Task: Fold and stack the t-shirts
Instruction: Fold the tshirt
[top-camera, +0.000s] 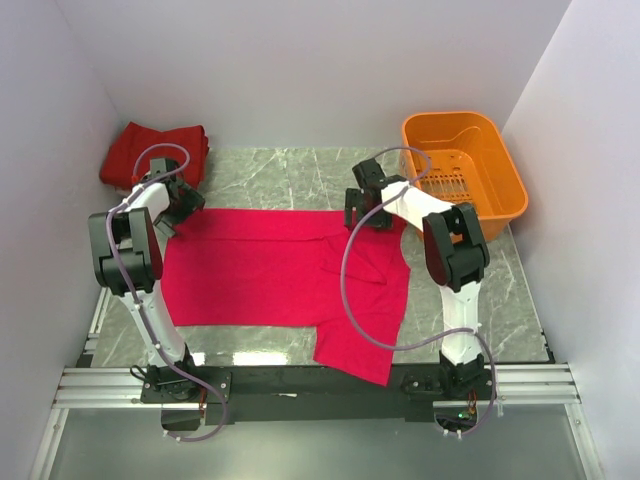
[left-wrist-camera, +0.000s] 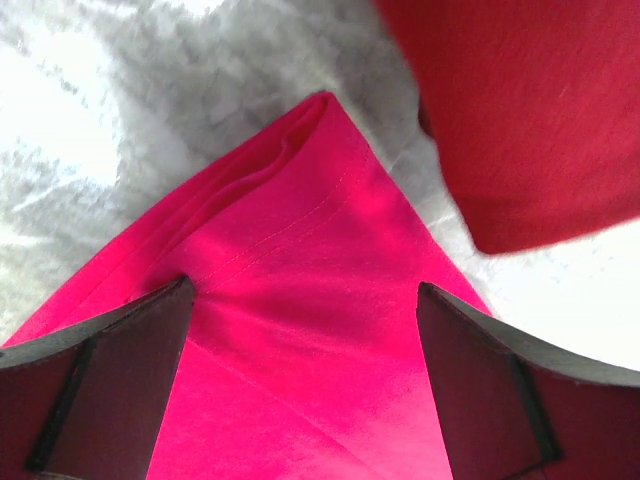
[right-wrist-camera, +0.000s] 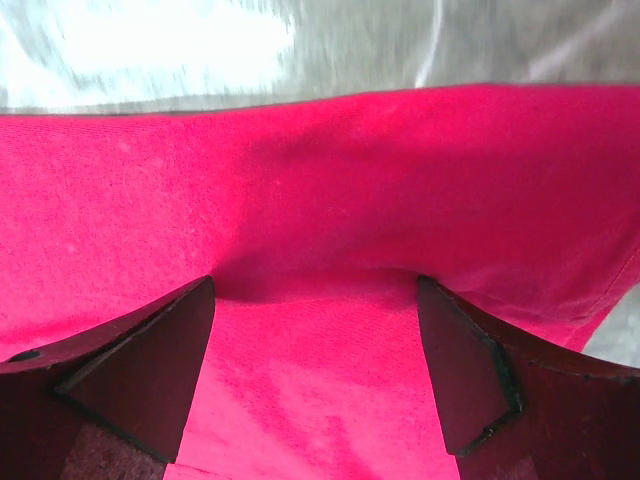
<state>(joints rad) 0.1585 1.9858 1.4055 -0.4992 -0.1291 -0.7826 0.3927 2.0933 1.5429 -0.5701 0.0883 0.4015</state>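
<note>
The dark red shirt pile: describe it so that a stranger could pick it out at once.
Start at the marble table and go to its far left corner, opposite the orange basket. The dark red shirt pile lies right there. Unlike the bright crimson t-shirt spread flat mid-table, it is darker and compactly folded.

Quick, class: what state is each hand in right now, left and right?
Left hand: open, holding nothing, over a corner of the crimson t-shirt.
Right hand: open, holding nothing, over that shirt's far edge.
</note>
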